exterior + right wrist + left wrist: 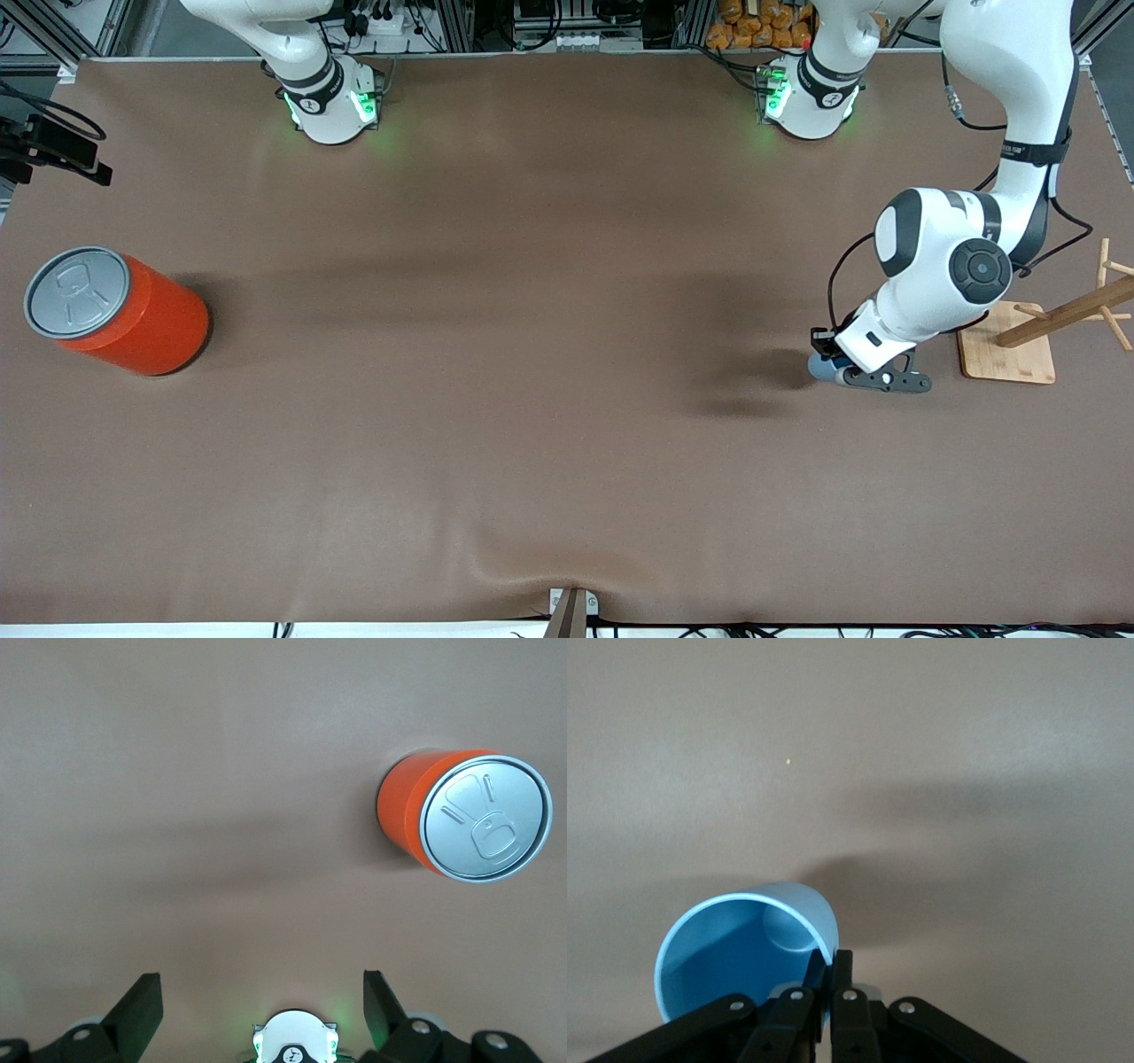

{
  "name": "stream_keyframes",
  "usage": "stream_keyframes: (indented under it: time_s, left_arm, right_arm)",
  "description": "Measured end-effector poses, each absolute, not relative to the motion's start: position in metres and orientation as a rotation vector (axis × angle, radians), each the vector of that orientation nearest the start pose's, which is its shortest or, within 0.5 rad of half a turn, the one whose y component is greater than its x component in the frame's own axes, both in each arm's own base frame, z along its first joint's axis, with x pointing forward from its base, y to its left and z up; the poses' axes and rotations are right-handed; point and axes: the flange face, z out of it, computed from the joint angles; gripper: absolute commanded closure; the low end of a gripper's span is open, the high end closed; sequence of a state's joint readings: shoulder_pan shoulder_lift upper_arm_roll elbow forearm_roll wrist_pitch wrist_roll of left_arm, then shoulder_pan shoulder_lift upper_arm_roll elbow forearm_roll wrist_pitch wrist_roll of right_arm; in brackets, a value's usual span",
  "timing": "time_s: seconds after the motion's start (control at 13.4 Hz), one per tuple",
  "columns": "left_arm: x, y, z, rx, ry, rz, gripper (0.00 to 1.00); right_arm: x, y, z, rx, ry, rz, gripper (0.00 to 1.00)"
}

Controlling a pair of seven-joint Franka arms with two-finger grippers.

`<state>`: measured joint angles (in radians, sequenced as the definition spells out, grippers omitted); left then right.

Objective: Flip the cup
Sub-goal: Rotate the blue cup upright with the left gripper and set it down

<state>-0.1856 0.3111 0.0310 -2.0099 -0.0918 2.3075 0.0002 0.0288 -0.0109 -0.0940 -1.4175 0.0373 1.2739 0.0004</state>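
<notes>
1. left hand [873,379] is low at the left arm's end of the counter [532,399], its fingers [843,992] pinched on the cup [744,948] rim.
2. the cup is tilted, mouth toward the wrist camera, at 9 o'clock from the wooden rack [1063,319].
3. right hand [261,1010] waits high above the orange can [115,310], fingers apart.

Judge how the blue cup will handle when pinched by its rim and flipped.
The cup looks thin-walled and empty, so probably light. The left gripper pinches only its rim, so it may pivot or slip. Its round tapered body would likely roll if dropped sideways.
</notes>
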Motion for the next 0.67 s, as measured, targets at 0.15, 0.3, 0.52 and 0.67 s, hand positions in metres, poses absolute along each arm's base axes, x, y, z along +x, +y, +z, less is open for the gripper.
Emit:
stream_keyframes:
  time_s: [0.15, 0.3, 0.52, 0.67]
  left_arm:
    - [0.584, -0.096, 0.292, -3.164, 0.131, 0.051, 1.00]
    - [0.580, -0.098, 0.287, -3.137, 0.103, 0.055, 1.00]
    - [0.578, -0.102, 0.283, -3.134, 0.074, 0.055, 0.61]
    - [0.578, -0.103, 0.281, -3.131, 0.079, 0.056, 0.36]
  right_arm:
    - [0.517, -0.029, 0.676, -3.092, 0.088, 0.204, 0.00]
    - [0.517, -0.029, 0.676, -3.092, 0.088, 0.204, 0.00]
    - [0.517, -0.029, 0.676, -3.092, 0.088, 0.204, 0.00]
    - [0.517, -0.029, 0.676, -3.092, 0.088, 0.204, 0.00]
